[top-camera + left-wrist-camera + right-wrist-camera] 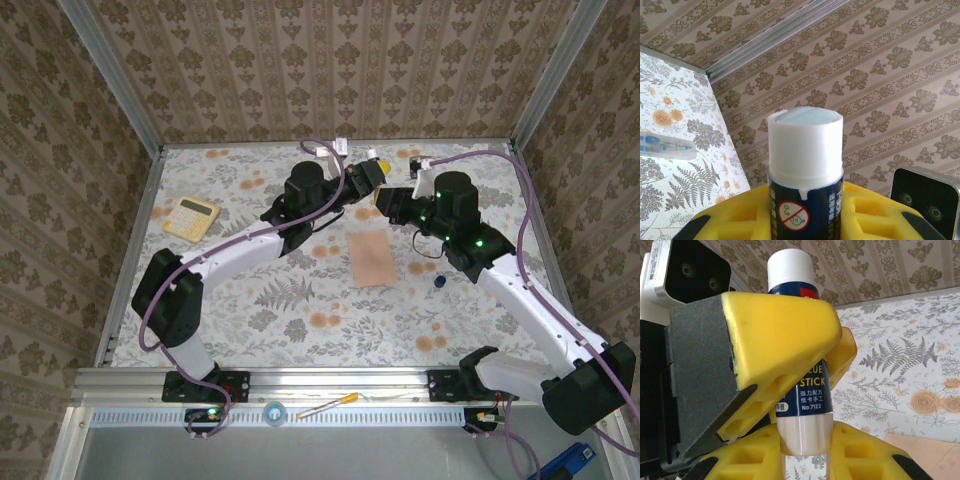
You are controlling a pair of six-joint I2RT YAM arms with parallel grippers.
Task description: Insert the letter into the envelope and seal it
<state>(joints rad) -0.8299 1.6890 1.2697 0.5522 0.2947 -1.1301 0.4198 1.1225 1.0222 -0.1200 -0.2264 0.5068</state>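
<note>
Clasping one glue stick (812,390): left end effector (805,217), right end effector (805,450), raised.

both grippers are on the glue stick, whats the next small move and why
Probably open the right gripper to release the glue stick, so the left gripper can lower it to the pink paper. Its white tip looks uncapped, and both grippers clamp it above the table.

You'll see both arms are built alike, with white tubular links between chunky black joint housings: the left arm (245,250) at centre left, the right arm (530,300) at lower right. A purple cable (470,152) trails along each. Small green lights (478,242) glow on the right arm's upper joints. Your wrist views show yellow fingers (875,212) moulded with hollow pockets. A dark grey pad (700,370) backs one finger at the left of the right wrist view.
</note>
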